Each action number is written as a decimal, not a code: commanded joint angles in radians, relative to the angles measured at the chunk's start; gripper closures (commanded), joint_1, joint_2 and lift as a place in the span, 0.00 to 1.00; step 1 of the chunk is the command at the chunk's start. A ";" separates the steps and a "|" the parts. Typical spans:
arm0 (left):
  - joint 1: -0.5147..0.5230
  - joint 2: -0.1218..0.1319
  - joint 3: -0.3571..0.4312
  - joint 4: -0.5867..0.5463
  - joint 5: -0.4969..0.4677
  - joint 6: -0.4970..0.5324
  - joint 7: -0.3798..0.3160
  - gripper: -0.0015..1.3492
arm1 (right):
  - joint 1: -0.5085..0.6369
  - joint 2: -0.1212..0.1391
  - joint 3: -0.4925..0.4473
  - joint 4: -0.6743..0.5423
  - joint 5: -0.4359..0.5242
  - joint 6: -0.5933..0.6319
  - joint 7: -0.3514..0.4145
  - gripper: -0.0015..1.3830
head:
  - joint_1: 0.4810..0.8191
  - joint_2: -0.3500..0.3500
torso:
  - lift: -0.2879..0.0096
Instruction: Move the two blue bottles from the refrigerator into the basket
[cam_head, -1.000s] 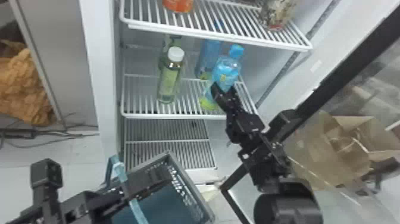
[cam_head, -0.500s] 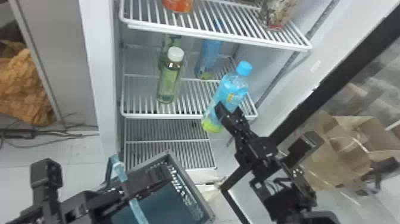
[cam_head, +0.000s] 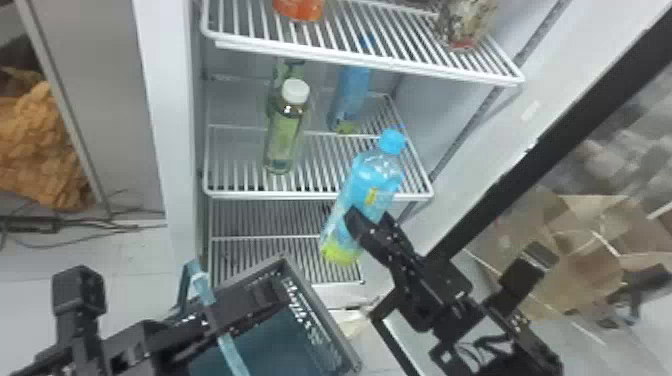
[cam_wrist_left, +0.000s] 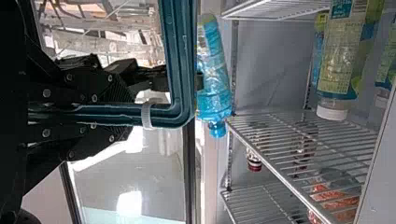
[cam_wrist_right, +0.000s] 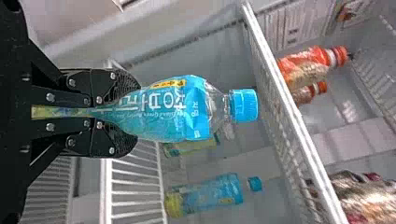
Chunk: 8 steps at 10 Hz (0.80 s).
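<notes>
In the head view my right gripper (cam_head: 371, 223) holds one blue bottle (cam_head: 372, 180) tilted, cap up, before the shelf's front edge. In the right wrist view the gripper (cam_wrist_right: 133, 113) is clamped around the lower part of this blue bottle (cam_wrist_right: 163, 109). The other blue bottle (cam_head: 352, 92) stands farther back on the refrigerator's middle shelf. My left gripper (cam_head: 282, 295) is over the basket (cam_head: 325, 312) at the bottom. Seen from the left wrist, that gripper (cam_wrist_left: 122, 113) is shut on the teal basket handle (cam_wrist_left: 170, 115).
Green bottles (cam_head: 285, 135) stand on the left of the middle shelf (cam_head: 240, 194). Above is another shelf (cam_head: 350, 57) carrying an orange item and a jar-like one. The open door's dark frame (cam_head: 545, 145) runs along the right; a cardboard box (cam_head: 575, 250) lies beyond it.
My right gripper has drawn the front blue bottle off the middle shelf, forward and down toward the basket side. The left arm and basket have stayed put.
</notes>
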 joint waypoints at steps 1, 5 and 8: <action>-0.002 0.000 0.000 0.000 -0.002 0.002 0.000 0.89 | 0.042 0.000 -0.019 -0.053 -0.020 0.094 0.035 0.92 | 0.63 0.00 | 0.24; -0.007 0.000 -0.004 0.010 -0.008 0.002 0.000 0.89 | 0.137 -0.017 -0.055 -0.264 -0.068 0.359 0.107 0.92 | 0.63 0.00 | 0.24; -0.015 0.000 -0.008 0.010 -0.004 0.002 0.000 0.89 | 0.100 -0.037 -0.029 -0.230 -0.026 0.477 0.132 0.92 | 0.63 0.00 | 0.24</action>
